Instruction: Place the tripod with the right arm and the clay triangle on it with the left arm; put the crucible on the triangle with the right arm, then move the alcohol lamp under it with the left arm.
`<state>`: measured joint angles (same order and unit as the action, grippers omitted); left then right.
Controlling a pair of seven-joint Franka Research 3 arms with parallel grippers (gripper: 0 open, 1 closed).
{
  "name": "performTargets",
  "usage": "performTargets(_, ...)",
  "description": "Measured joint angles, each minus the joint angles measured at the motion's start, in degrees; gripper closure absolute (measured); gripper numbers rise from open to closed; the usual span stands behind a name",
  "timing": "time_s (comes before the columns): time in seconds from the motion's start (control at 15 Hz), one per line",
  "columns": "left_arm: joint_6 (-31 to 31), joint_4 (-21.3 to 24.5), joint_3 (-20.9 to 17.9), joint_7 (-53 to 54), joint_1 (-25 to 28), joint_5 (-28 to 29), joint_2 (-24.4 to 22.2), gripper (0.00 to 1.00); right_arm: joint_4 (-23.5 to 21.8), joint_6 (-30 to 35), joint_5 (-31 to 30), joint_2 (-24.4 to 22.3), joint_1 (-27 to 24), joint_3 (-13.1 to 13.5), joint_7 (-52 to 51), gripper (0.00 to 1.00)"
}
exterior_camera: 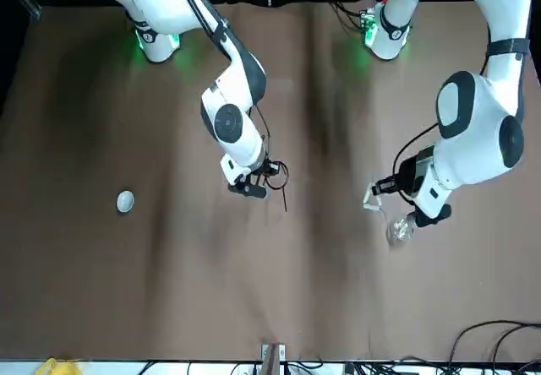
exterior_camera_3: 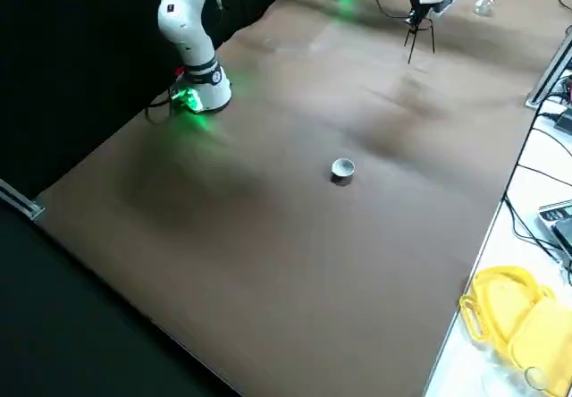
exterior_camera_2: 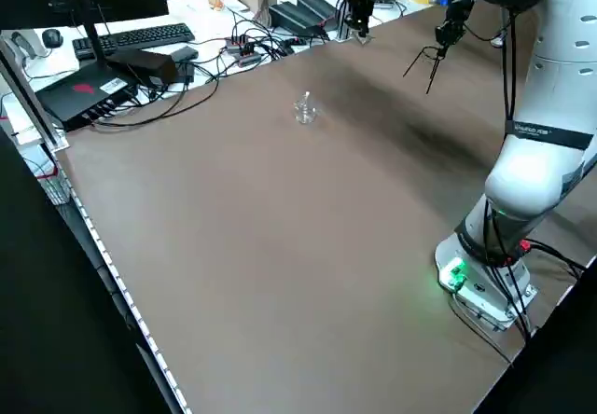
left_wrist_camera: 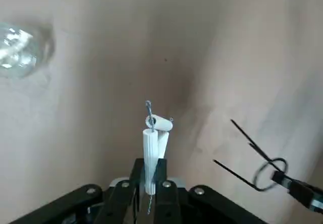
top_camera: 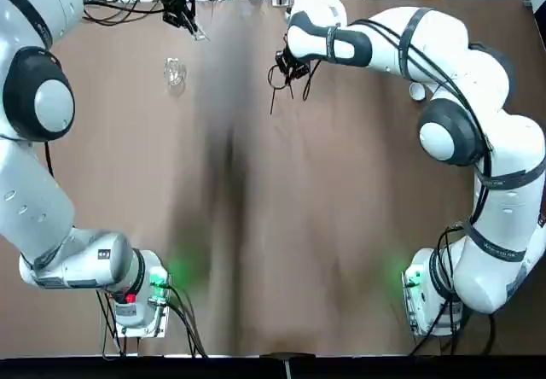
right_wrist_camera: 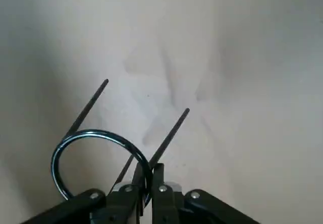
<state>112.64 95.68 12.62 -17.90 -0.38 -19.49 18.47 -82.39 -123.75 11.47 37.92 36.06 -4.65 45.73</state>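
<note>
**Tripod held aloft by a thin grip on its ring**

The thin black wire tripod (right_wrist_camera: 101,158) is gripped by its ring in the clenched jaws of the right gripper (exterior_camera: 250,182), legs hanging above the brown tabletop (top_camera: 281,251). The white hollow clay triangle (left_wrist_camera: 154,138) is held edge-on by the left gripper (left_wrist_camera: 150,181). The clear glass alcohol lamp (top_camera: 175,72) stands close by and could be knocked. A tilted release would likely topple the tripod. The small white round crucible (exterior_camera: 125,201) lies well apart.
</note>
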Motion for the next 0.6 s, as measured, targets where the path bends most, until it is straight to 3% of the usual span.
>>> performTargets(0.6,-0.03,0.03,1.54,-5.47,-4.15,-6.18,1.31,0.87,0.03,-0.69,0.08,1.73,1.40,0.00,0.13,0.92)
